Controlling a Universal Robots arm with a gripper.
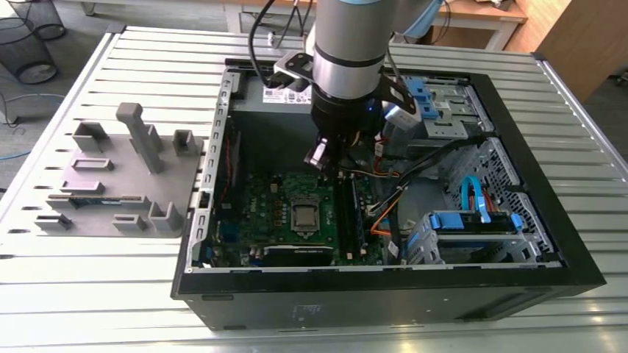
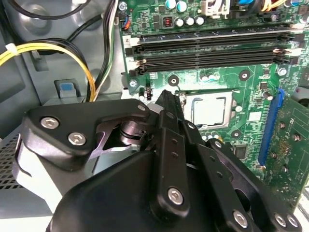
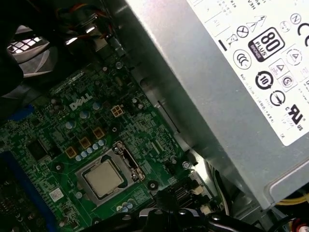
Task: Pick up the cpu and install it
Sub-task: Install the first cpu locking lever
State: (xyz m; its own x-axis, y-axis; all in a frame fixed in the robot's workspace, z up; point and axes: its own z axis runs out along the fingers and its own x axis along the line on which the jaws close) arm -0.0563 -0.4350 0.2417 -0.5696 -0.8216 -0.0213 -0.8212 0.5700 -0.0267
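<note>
The cpu (image 2: 208,110) lies flat in its socket on the green motherboard (image 1: 265,202), with its dull silver top facing up. It also shows in the exterior view (image 1: 306,215) and in the first wrist view (image 3: 103,178). My gripper (image 1: 319,157) hangs inside the open computer case, above the board's far edge and a little short of the socket. In the second wrist view its black fingers (image 2: 166,108) come together to one narrow tip, shut, with nothing between them.
The grey power supply (image 3: 217,72) stands close beside the arm. Black memory slots (image 2: 207,48) run next to the socket. Yellow and black cables (image 2: 48,48) and a blue drive cage (image 1: 471,220) crowd the case. A grey fixture tray (image 1: 118,176) sits at the exterior view's left.
</note>
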